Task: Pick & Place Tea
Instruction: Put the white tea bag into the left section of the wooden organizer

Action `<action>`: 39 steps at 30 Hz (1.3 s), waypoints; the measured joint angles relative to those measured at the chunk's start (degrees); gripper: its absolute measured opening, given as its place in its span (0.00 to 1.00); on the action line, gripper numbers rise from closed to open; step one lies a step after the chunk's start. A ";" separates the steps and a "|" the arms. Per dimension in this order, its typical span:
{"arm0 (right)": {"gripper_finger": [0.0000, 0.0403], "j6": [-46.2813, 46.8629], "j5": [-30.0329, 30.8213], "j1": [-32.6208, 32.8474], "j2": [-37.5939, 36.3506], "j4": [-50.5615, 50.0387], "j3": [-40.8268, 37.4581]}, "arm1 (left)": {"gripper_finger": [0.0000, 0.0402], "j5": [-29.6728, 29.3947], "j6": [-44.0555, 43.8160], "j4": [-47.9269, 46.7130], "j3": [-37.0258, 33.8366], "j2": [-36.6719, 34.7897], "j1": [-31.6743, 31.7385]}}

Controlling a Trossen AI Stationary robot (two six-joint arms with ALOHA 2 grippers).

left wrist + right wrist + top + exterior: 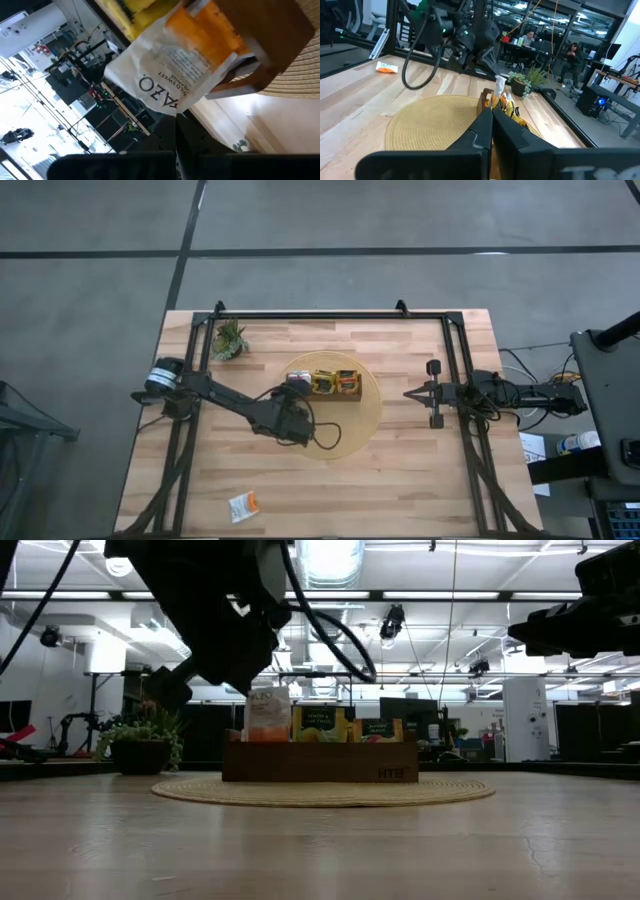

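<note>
I see left gripper (296, 383) at tray's (349, 394) left end, jaws together, white-orange sachet (267, 715) upright there. Right gripper (411, 392) waits near bench's right edge, jaws together. Another sachet (243, 505) lies near front edge.

A white-and-orange sachet (185, 65) with dark print sits at the black left tool (175, 155). Yellow sachets (324, 382) fill the brown tray (320, 762) on a tan woven mat (366, 420).

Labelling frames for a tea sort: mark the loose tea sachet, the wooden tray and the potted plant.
loose tea sachet (243, 505), high view, middle of the white and orange packet.
wooden tray (320, 762), low view, bare front wall.
potted plant (229, 340), high view, centre of the green leaves.
</note>
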 joint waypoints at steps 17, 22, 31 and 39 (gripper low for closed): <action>0.02 0.00 0.00 -0.01 -0.02 0.02 0.00 | 0.00 1.68 -1.69 -1.01 -0.02 4.97 -0.92; 0.02 0.00 -0.01 0.00 -0.02 0.00 0.02 | 0.00 -4.15 -2.82 -1.05 -0.02 4.97 -0.90; 0.02 0.00 0.01 -0.01 -0.02 0.01 0.00 | 0.04 3.11 -4.79 -1.07 0.09 4.94 -0.87; 0.02 0.00 -0.01 -0.02 -0.02 0.00 0.02 | 0.31 3.04 -5.27 -1.59 0.11 4.72 -0.85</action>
